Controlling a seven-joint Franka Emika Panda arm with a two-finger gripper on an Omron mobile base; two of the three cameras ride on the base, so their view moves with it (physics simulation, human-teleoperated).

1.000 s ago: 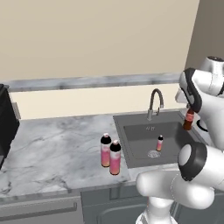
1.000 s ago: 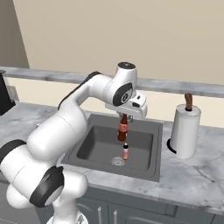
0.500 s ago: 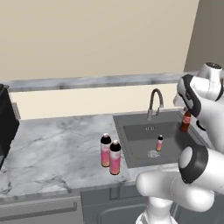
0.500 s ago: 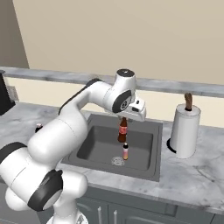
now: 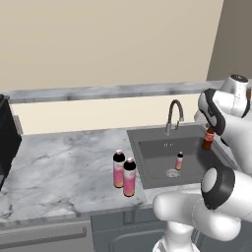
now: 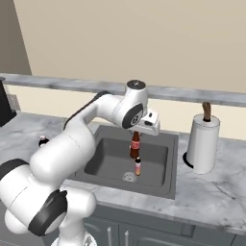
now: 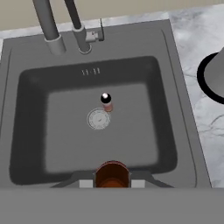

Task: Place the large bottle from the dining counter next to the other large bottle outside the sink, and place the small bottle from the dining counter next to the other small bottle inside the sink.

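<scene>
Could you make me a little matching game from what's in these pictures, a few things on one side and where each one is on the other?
Things:
1. small brown bottle
2. small pale bottle
3. two large bottles
4. paper towel roll

Places:
A. standing on the sink floor by the drain
B. on the counter, on the side of the basin away from the large bottles
C. held in the gripper above the basin
D. side by side on the counter outside the basin

Pairs: 1-C, 2-A, 3-D, 4-B
</scene>
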